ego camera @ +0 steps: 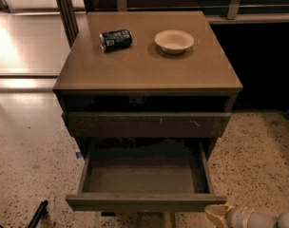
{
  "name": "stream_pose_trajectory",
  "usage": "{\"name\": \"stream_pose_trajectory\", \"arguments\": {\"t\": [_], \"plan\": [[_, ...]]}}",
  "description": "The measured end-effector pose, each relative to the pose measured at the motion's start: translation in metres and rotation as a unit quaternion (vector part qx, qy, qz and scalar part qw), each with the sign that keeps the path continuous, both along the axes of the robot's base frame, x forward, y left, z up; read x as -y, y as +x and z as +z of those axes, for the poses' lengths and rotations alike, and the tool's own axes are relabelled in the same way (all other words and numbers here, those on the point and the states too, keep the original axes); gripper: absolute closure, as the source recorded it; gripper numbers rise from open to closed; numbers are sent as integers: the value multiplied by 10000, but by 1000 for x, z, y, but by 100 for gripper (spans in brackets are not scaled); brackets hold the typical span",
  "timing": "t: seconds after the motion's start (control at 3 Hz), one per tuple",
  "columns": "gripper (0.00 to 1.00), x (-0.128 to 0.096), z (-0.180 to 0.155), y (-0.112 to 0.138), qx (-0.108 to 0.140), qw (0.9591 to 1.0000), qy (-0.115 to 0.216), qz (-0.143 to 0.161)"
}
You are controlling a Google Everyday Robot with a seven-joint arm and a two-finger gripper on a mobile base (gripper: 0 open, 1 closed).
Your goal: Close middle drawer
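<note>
The middle drawer [144,202] is pulled far out of the dark grey-brown cabinet [144,75]. Its plain front strip runs across the bottom of the camera view, and its brownish inner floor [142,175] is bare. My gripper [217,213], pale yellowish on a white wrist, sits at the bottom right. It is just below the drawer front's right corner, very close to it. I cannot tell whether it touches the drawer.
Above the middle drawer, the drawer front with pale scratch marks [145,124] stands slightly out. A dark can [115,39] lies on the cabinet top beside a pale bowl [174,41]. A black object [37,213] lies on the speckled floor at bottom left.
</note>
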State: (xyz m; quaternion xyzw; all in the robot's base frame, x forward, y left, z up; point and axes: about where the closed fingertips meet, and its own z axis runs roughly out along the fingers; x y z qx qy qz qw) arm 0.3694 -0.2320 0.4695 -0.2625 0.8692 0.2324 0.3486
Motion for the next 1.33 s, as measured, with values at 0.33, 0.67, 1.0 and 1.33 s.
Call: {"name": "stream_pose_trajectory", "arguments": {"t": [0.33,0.67,1.0,1.33], "plan": [[100,0,-36,15,-219,9997,56,59],[100,-1,-65,35,-348,9993,59,105],[100,-5,-76,57,-300,9993,21,224],[100,-12,-79,90,-161,9986,-84,495]]}}
